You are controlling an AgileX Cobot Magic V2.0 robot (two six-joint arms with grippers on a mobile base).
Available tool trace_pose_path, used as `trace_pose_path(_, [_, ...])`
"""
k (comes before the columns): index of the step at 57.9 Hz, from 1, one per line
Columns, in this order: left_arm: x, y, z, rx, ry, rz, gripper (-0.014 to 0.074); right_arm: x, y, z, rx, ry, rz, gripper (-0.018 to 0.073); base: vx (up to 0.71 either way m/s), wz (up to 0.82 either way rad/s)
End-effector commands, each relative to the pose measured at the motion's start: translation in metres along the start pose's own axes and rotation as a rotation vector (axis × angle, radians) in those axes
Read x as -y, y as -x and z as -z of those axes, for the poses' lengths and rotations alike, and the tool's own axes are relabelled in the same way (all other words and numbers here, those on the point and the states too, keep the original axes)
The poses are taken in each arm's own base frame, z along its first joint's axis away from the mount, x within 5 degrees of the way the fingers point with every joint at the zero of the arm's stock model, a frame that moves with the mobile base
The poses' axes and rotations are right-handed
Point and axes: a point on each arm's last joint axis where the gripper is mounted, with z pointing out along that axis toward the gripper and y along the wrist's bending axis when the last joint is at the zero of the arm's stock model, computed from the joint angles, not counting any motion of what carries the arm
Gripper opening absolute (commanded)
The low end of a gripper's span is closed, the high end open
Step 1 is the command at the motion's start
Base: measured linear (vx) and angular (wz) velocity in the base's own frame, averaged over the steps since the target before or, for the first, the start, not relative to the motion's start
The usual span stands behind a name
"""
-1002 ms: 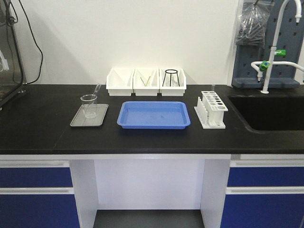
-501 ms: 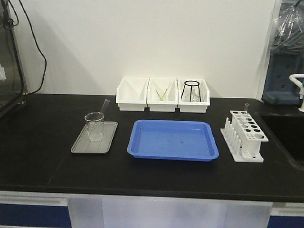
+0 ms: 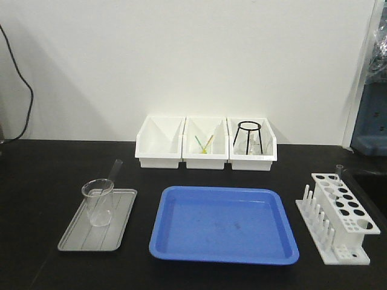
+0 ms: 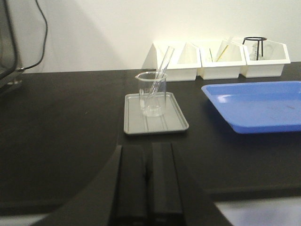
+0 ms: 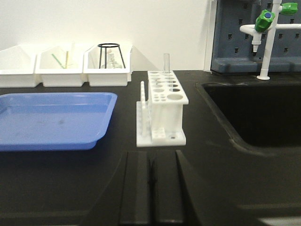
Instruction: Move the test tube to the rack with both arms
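The test tube point(image 3: 115, 171) leans slanted in a clear glass beaker point(image 3: 98, 202) on a grey tray point(image 3: 118, 217) at the left. It also shows in the left wrist view point(image 4: 162, 65). The white rack point(image 3: 338, 219) stands at the right and holds another clear tube point(image 3: 340, 173) at its far end. My left gripper point(image 4: 149, 147) is shut and empty, held back from the counter's front edge, in front of the grey tray. My right gripper point(image 5: 151, 155) is shut and empty, just in front of the rack point(image 5: 162, 110). Neither arm shows in the front view.
A blue tray point(image 3: 181, 241) lies between the grey tray and the rack. Three white bins point(image 3: 158, 158) stand at the back, one holding a black wire stand. A black sink point(image 5: 254, 113) and a white faucet with green knobs point(image 5: 265, 28) are right of the rack.
The front view has come closer to the counter, so everything looks larger and lower in frame. The things on the counter have not moved relative to each other.
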Motion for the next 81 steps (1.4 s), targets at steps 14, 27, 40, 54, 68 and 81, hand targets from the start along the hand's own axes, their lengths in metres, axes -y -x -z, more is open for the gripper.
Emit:
trace_pose_path(14, [0.0003,0.0069,0.0014,0.093,-0.004,0.004,-0.0006,0.0004,0.0073,0.0012,0.095,-0.008,0.008,-0.0010,0.41,-0.15])
trace_pose_path(27, [0.0003,0.0069,0.0014,0.093,-0.004,0.004,-0.0006,0.0004,0.0073,0.0012,0.095,-0.008,0.008,-0.0010,0.36,-0.11])
trace_pose_path(40, [0.0003,0.0069,0.0014,0.093,-0.004,0.004,-0.0006,0.0004,0.0073,0.0012,0.095,-0.008,0.008,-0.0010,0.23,-0.03])
trace_pose_path(54, [0.0003,0.0069,0.0014,0.093,-0.004,0.004,-0.0006,0.0004,0.0073,0.0012,0.095,-0.008,0.008,-0.0010,0.09,-0.01])
trace_pose_path(68, [0.0003,0.0069,0.0014,0.093,-0.004,0.004,-0.0006,0.0004,0.0073,0.0012,0.095,-0.008,0.008,-0.0010,0.01,0.00])
trace_pose_path(81, [0.0003,0.0069,0.0014,0.093,-0.004,0.004,-0.0006,0.0004,0.0073,0.0012,0.095,-0.008,0.008,-0.0010,0.00,0.00])
